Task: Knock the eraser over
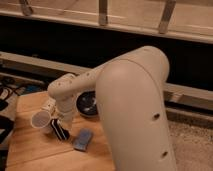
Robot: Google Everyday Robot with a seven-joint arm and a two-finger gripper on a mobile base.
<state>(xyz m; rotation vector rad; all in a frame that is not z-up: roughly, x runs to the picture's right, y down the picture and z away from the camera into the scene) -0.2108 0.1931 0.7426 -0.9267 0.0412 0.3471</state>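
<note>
The eraser (60, 130), a small black block with white stripes, stands on the wooden table (30, 150) just right of the white cup (40, 120). It looks tilted. My gripper (58, 121) hangs at the end of the white arm's wrist (65, 102), above the eraser and not touching it. The arm hides most of the gripper.
A flat blue-grey pad (83, 140) lies on the table right of the eraser. A black bowl (88, 103) sits behind it, partly hidden by the arm. The large white arm body (135, 110) fills the right side. Cables lie at the far left (7, 92).
</note>
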